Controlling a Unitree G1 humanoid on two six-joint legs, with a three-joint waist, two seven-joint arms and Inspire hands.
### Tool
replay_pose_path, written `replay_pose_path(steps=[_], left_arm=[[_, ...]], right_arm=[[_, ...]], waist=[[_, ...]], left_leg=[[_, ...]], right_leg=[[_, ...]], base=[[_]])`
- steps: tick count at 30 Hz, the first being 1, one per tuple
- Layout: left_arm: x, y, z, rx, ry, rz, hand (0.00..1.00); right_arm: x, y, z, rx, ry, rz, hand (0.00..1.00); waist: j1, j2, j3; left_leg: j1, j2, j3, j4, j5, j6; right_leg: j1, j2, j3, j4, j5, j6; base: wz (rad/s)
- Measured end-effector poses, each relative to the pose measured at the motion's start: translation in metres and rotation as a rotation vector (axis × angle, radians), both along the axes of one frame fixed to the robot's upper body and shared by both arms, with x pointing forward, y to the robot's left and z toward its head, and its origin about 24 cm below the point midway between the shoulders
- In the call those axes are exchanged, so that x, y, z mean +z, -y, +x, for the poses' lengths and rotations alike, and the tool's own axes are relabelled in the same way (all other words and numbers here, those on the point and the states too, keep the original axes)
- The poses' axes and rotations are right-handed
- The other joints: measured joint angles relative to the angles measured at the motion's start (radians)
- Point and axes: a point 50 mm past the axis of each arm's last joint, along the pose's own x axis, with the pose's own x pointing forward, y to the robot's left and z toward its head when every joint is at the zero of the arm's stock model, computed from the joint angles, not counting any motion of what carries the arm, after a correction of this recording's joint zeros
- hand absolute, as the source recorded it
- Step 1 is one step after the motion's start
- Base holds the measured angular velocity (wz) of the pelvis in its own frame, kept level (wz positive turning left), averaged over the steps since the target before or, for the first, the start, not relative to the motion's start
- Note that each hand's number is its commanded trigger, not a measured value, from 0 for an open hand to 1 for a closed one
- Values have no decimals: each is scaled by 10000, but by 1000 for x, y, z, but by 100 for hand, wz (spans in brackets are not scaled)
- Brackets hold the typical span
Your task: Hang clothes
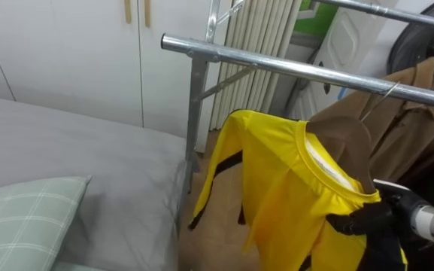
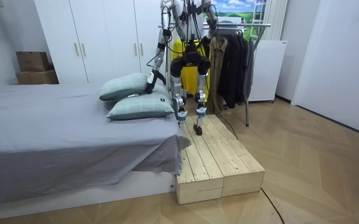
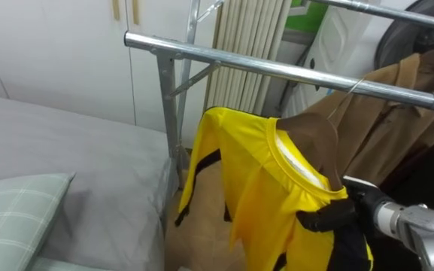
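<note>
A yellow shirt with black trim hangs just below the metal rail of a clothes rack, its collar turned toward me. My right hand comes in from the lower right with its dark fingers curled on the shirt's collar and shoulder. A brown shape rises out of the neck opening, and a thin wire hook runs from it up to the rail. I cannot tell whether that hook belongs to the shirt. In the room view my left hand hangs low beside the bed's pillows.
A brown coat and dark clothes hang further right on the rack. A grey bed with a checked pillow lies to my left. White wardrobe doors stand behind. I stand on a wooden platform.
</note>
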Motion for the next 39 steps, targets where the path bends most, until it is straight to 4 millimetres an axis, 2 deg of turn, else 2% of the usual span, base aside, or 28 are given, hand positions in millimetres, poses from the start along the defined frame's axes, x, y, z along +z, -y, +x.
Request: replay_pose_path(steps=[6, 14, 39], left_arm=[[2, -1, 4, -173, 105, 78, 0], [2, -1, 6, -219, 202, 83, 0], [2, -1, 7, -222, 221, 63, 0]], right_arm=[[-5, 2, -4, -234, -205, 337, 100], [-12, 5, -9, -706, -345, 1034, 100], [-13, 6, -10, -865, -373, 1167, 100]], waist=[[68, -84, 45], [140, -83, 45], [142, -60, 51]], left_leg=[[-8, 0, -150, -1, -1, 0], [-8, 8, -200, 2, 2, -5], [-11, 4, -223, 14, 3, -6]], right_leg=[[78, -18, -147, -37, -4, 3], [115, -25, -225, -47, -4, 4], [115, -37, -260, -28, -5, 5]], base=[[7], [1], [0]])
